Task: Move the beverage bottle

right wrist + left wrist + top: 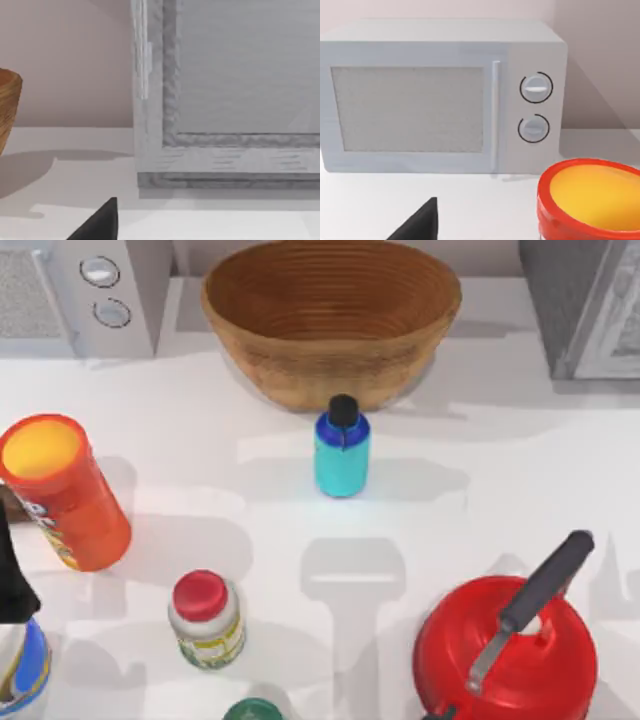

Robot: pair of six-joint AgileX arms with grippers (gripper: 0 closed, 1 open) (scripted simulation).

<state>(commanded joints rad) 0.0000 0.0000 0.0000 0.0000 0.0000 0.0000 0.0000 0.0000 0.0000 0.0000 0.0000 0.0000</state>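
- Nearest the overhead camera, at the table's near edge, sit a red kettle with a black handle [506, 650], a red-capped white jar with a green-yellow label [206, 619] and a dark green round top [253, 710] cut off by the edge.
- Left of these, a tall orange canister with a yellow top [58, 490] leans by the left edge, with a blue-and-white item [27, 672] below it.
- Upright near the table's middle stands the beverage bottle [342, 449], teal-bodied, dark blue at the shoulder, black-capped, just in front of a woven brown basket bowl [331, 315] and not touching it.
- Bare white table [480, 500] lies open on the bottle's left, right and near sides.
- A grey microwave [440, 95] occupies the back left corner; a second grey appliance [585, 305] stands back right.
- Left arm's dark part [12, 580] shows at the left edge; whether either gripper is open or closed cannot be told.
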